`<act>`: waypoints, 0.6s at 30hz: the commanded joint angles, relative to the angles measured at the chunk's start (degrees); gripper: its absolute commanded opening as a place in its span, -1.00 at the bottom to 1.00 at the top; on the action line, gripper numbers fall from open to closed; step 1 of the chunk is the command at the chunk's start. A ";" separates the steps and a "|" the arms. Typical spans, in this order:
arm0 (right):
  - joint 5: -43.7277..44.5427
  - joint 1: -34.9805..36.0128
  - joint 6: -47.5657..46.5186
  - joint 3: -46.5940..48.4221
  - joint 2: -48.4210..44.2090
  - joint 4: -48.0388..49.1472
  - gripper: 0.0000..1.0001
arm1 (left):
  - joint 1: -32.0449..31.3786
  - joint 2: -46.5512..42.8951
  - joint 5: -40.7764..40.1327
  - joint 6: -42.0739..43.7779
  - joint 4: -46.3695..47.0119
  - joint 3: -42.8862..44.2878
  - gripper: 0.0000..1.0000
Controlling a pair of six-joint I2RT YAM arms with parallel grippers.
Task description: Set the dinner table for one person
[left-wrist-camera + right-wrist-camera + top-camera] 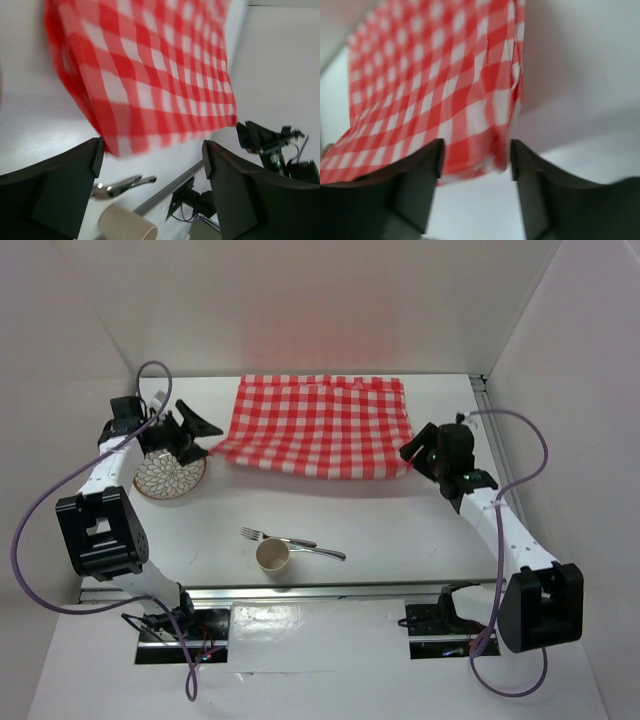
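Observation:
The red-and-white checked cloth [315, 425] lies spread at the back of the white dinner table [400, 530]. My left gripper [200, 435] is open and empty, just off the cloth's near left corner. In the left wrist view the cloth [150, 70] hangs just beyond the gripper [152, 165]. My right gripper [415, 455] is open at the cloth's near right corner. In the right wrist view that corner [490, 150] lies between the spread fingers [415, 185]. A patterned plate [170, 475], a fork [275, 537], a spoon [320, 551] and a beige cup [272, 556] lie on the table.
The plate sits under the left arm at the table's left. The cup [127, 225] and spoon [120, 185] show below the left gripper in its wrist view. White walls close in the back and both sides. A metal rail [320, 590] runs along the near edge.

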 commanded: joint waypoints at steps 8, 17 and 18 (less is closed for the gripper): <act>4.05 -1.02 -0.62 8.42 -1.13 -14.54 0.83 | -0.40 -5.34 -16.74 5.78 -9.94 10.07 1.00; -3.76 -1.55 -4.67 12.04 14.77 -12.61 -0.95 | -15.34 6.42 -24.65 11.76 -14.77 14.30 -1.00; -4.99 -1.55 -4.67 13.44 16.96 -13.40 -1.00 | -16.30 8.09 -26.83 12.36 -15.29 15.17 -1.00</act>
